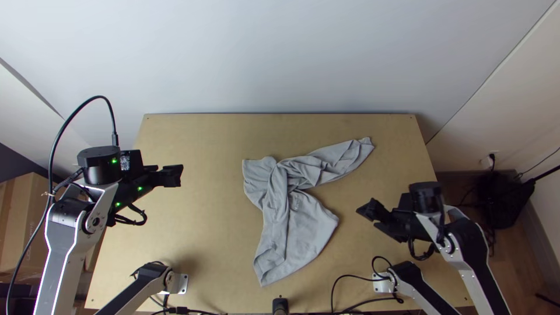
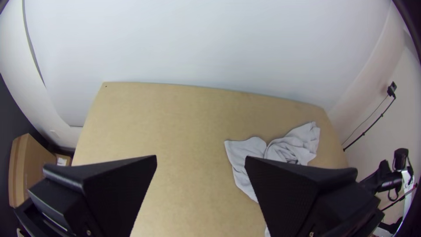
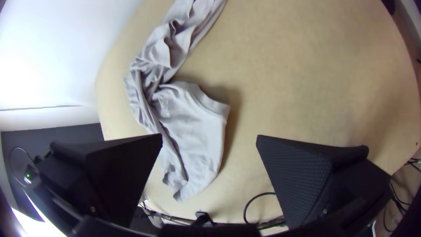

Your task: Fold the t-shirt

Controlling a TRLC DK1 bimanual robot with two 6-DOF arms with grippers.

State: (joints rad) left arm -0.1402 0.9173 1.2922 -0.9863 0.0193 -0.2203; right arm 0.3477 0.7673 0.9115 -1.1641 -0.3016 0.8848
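Note:
A grey t-shirt (image 1: 291,204) lies bunched and twisted around the middle of the table, one arm of cloth stretching to the upper right and a flatter part toward the near edge. Over the table's left side is my left gripper (image 1: 181,176), well apart from the shirt; the left wrist view has this gripper (image 2: 201,160) open and empty, the shirt (image 2: 245,164) beyond it. My right gripper (image 1: 374,220) hangs to the right of the shirt. In the right wrist view, the gripper (image 3: 209,136) stands wide open, with the shirt (image 3: 193,127) partly behind one finger.
Bare wooden table (image 1: 210,134) surrounds the cloth. Black cables (image 1: 350,277) run along the near edge by the right arm's base. A white wall (image 1: 280,58) rises behind the far edge, and a cardboard box (image 1: 23,221) stands off the left side.

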